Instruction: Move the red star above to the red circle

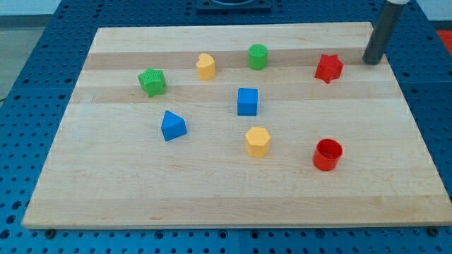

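Camera view shows my tip (371, 62), a bare rod without fingers, just right of the red star (328, 68). Red circle (328, 154) sits well below-left. Pushing the star down gently should stop it short, directly above the circle.

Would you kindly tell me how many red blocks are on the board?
2: the red star at the view's upper right, near my tip, and the red circle at lower right. None seems hidden.

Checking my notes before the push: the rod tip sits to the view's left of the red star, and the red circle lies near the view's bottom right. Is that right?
Not quite. The camera view shows my tip to the view's right of the red star, slightly higher and not touching it. The red circle does lie near the view's bottom right.
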### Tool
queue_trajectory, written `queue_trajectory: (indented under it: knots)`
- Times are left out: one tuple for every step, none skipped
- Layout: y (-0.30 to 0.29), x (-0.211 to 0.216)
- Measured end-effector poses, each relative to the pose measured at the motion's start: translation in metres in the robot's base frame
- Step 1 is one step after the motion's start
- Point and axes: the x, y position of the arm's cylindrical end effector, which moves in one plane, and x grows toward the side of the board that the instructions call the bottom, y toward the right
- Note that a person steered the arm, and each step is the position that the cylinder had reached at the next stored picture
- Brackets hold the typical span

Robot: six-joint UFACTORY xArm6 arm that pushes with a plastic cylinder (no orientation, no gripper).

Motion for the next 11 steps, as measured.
queue_trajectory:
  knots:
    - [0.000, 0.000]
    - [-0.010, 0.004]
    - [-0.014, 0.002]
    - [-0.022, -0.045]
    - [-0.071, -0.012]
    - [-0.085, 0.038]
    - [-0.077, 0.054]
    - [-0.096, 0.002]
    - [-0.141, 0.026]
    - [-0.156, 0.076]
    - [-0.131, 0.094]
